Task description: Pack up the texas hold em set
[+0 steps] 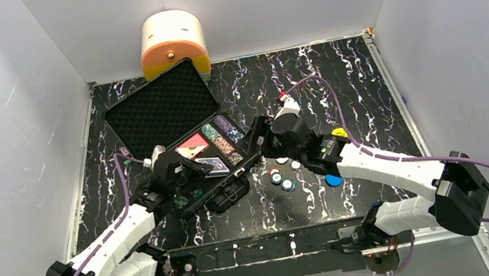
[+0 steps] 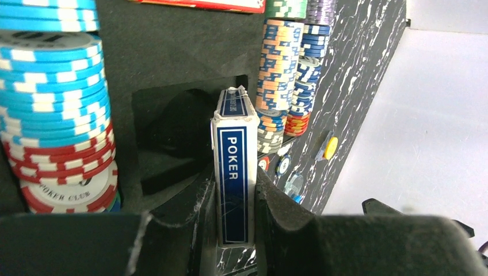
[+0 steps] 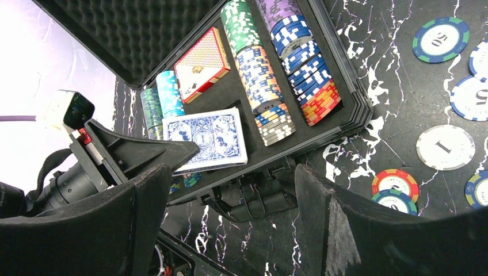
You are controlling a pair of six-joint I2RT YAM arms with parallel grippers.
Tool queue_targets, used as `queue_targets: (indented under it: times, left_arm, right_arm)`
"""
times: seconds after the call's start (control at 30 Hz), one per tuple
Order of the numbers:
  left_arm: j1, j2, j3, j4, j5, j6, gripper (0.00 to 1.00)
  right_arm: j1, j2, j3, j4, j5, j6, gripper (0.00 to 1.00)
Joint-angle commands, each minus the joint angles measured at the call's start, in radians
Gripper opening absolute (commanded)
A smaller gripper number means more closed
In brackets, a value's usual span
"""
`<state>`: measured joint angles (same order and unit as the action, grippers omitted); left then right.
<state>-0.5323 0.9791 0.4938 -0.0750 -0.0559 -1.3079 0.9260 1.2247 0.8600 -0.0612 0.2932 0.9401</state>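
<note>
The texas hold em set sits left of the table's centre. Its black briefcase lies open, foam lid tilted back toward the cream-and-orange container. My left gripper is clamped on the blue deck over an empty foam slot. My fingers hide its near end, so I cannot tell if it touches foam. My right gripper is spread wide with nothing in it, above the case's right edge. Chip rows and the red deck fill the tray. Loose chips lie beside it, several cut off at the frame edge. A blue disc lies just beside my right forearm.
</note>
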Motion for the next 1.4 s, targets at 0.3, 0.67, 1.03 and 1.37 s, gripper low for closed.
queue_targets:
  times: [0.3, 0.67, 1.03, 1.37]
  left_arm:
    - [-0.005, 0.073, -0.040, 0.183, -0.138, 0.151, 0.00]
    - [-0.005, 0.067, 0.026, 0.014, -0.093, 0.101, 0.44]
    - [-0.006, 0.075, 0.294, -0.418, -0.146, 0.207, 0.77]
    - [-0.003, 0.143, 0.323, -0.469, -0.163, 0.242, 0.76]
  right_arm:
    - [-0.001, -0.020, 0.004, 0.022, 0.033, 0.002, 0.87]
    - [-0.004, -0.028, 0.011, 0.013, 0.041, 0.010, 0.86]
    - [-0.006, -0.056, -0.005, 0.004, 0.070, 0.007, 0.86]
    - [-0.006, -0.057, -0.008, -0.002, 0.066, -0.001, 0.86]
